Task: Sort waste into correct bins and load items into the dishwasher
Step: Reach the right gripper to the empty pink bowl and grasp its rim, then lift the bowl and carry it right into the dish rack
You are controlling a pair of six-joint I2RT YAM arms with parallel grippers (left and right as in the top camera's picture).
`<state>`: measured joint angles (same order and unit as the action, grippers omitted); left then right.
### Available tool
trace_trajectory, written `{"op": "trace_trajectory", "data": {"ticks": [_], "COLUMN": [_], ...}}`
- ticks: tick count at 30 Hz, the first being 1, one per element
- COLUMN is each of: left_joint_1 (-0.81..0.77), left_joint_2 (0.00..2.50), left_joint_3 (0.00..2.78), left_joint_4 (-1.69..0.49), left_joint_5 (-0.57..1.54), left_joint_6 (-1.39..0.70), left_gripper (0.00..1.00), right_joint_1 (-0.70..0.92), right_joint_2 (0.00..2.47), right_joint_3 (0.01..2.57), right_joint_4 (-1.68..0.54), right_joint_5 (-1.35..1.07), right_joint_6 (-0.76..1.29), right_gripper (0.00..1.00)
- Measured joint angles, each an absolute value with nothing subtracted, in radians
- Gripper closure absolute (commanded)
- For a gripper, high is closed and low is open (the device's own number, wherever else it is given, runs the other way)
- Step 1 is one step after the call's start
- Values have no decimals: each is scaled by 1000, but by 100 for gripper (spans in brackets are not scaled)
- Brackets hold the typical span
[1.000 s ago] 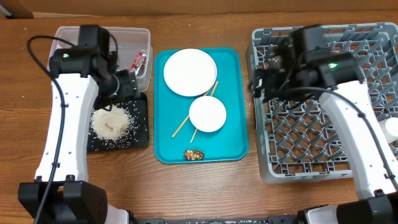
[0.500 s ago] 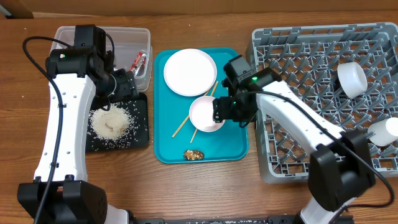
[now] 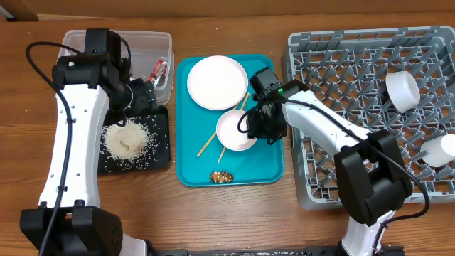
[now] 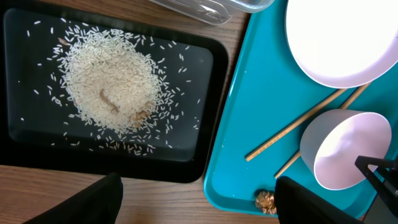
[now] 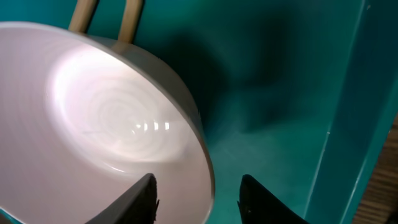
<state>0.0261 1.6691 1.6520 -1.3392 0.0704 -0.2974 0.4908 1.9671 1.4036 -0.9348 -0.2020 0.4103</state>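
Observation:
A small white bowl [image 3: 234, 130] sits upright on the teal tray [image 3: 263, 167], lying over two wooden chopsticks [image 3: 210, 144]. My right gripper [image 3: 257, 126] is down at the bowl's right rim. In the right wrist view the right gripper [image 5: 198, 183] straddles the rim of the bowl [image 5: 93, 124], one finger inside and one outside, with gaps on both sides. A round white plate [image 3: 217, 82] lies behind the bowl. A brown food scrap [image 3: 222, 176] rests at the tray's front. My left gripper [image 3: 146, 96] hangs open above the black tray [image 3: 160, 153] of rice [image 3: 128, 140].
The grey dish rack [image 3: 341, 163] stands at the right, with a white cup [image 3: 402, 90] and a pale bowl [image 3: 439, 151] in it. At the back left, a clear tub [image 3: 163, 43] holds a red-and-white wrapper [image 3: 159, 70]. Bare wooden table runs along the front.
My right arm swung from the dish rack over to the teal tray and came down at the bowl's rim, its jaws narrowing. The left arm has barely moved.

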Motion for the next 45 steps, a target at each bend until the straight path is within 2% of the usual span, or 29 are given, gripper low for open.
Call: {"op": "trace_trajectory", "data": {"ticks": [8,16,20,21,25,31,38,42,45], "left_joint_1": [26,26,26,26,26,26,26,26,26], "left_joint_2": [1669,1669,1669,1669,1669,1669,1669,1669,1669], "left_joint_3": [1652,1652,1652,1652,1652,1652,1652,1652,1652], "left_joint_4": [-1339,-1339,-1339,-1339,-1339,-1339,-1338,-1330,-1327], "left_joint_5": [70,70,71,70,70,70,71,70,71], "left_joint_6": [-297,-298,-298,-298,-298,-298,-298,-298,-298], "left_gripper": [20,20,20,20,20,20,20,20,19], "right_joint_1": [491,491,491,491,488,453,413,374,330], "right_joint_2": [1969,1972,2004,2009,2013,2007,1795,1673,1668], "right_joint_3": [1404,1404,1404,1404,1405,1483,1646,1668,1670], "right_joint_4": [-935,-935,-934,-933,-958,-1112,-1156,-1093,-1050], "right_joint_5": [-202,-202,-202,-201,-208,-159,153,490,738], "right_joint_6": [421,433,445,445,448,448,444,444,443], "right_gripper": [76,78,90,96,96,96,96,96,96]}}
